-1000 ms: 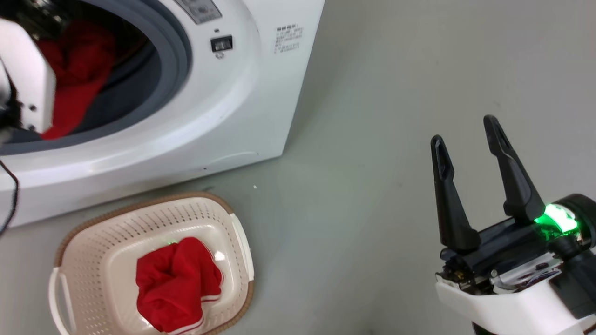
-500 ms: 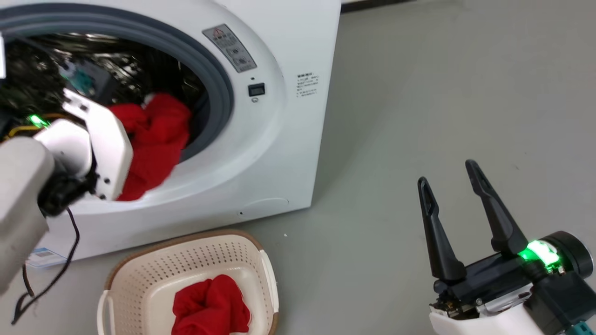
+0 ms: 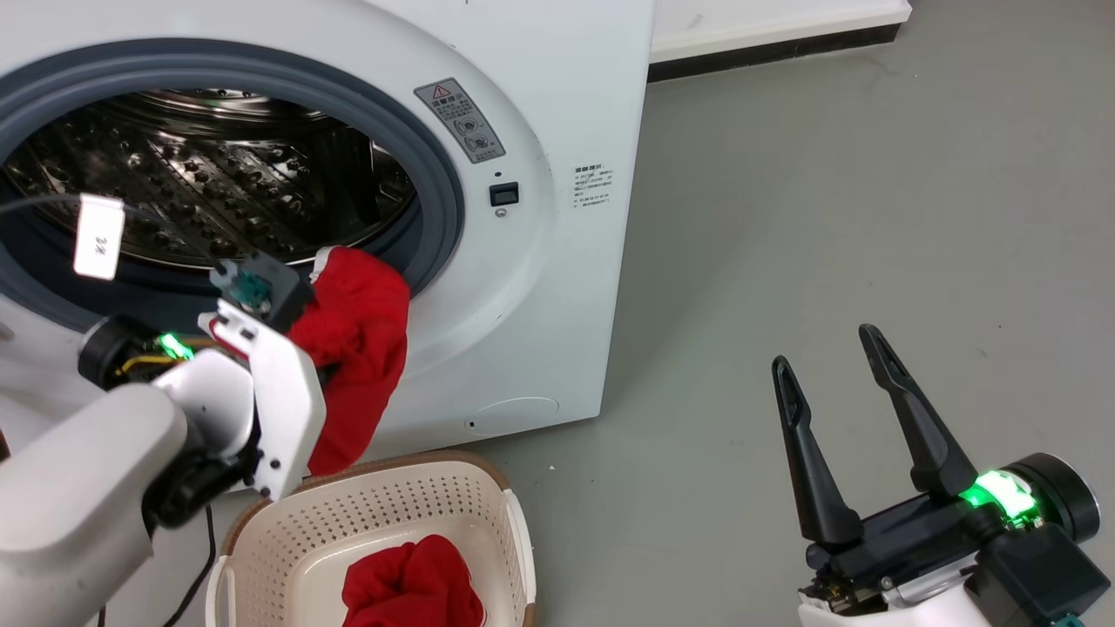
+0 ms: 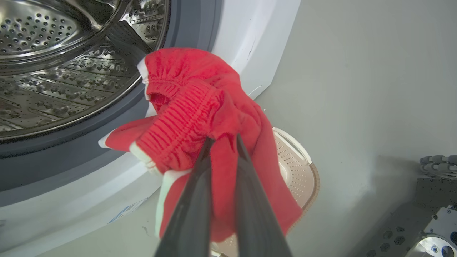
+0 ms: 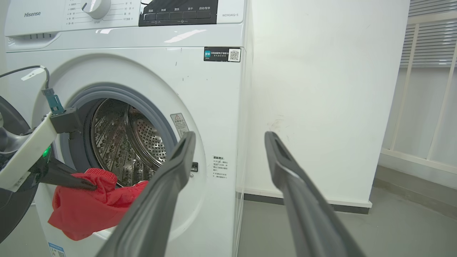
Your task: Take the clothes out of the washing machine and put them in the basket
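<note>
The white washing machine (image 3: 531, 287) (image 5: 200, 89) stands with its porthole uncovered and the steel drum (image 4: 53, 71) showing. My left gripper (image 4: 224, 138) is shut on a red garment (image 3: 361, 348) (image 4: 192, 103) (image 5: 85, 210) with white trim. The garment hangs outside the grey porthole rim, above the far edge of the cream basket (image 3: 496, 514) (image 4: 303, 171). A second red garment (image 3: 414, 588) lies in the basket. My right gripper (image 3: 826, 347) (image 5: 230, 135) is open and holds nothing, well above the floor to the machine's right.
Grey floor (image 3: 871, 174) spreads to the right of the machine. A white wall with a dark skirting (image 3: 766, 48) runs behind it. A black cable (image 3: 196, 579) trails beside the basket, and a paper tag (image 3: 97, 237) hangs before the drum.
The head camera has tilted up. My left gripper has drawn the red garment out of the drum and over the porthole rim, toward the basket. The right gripper stays open in place.
</note>
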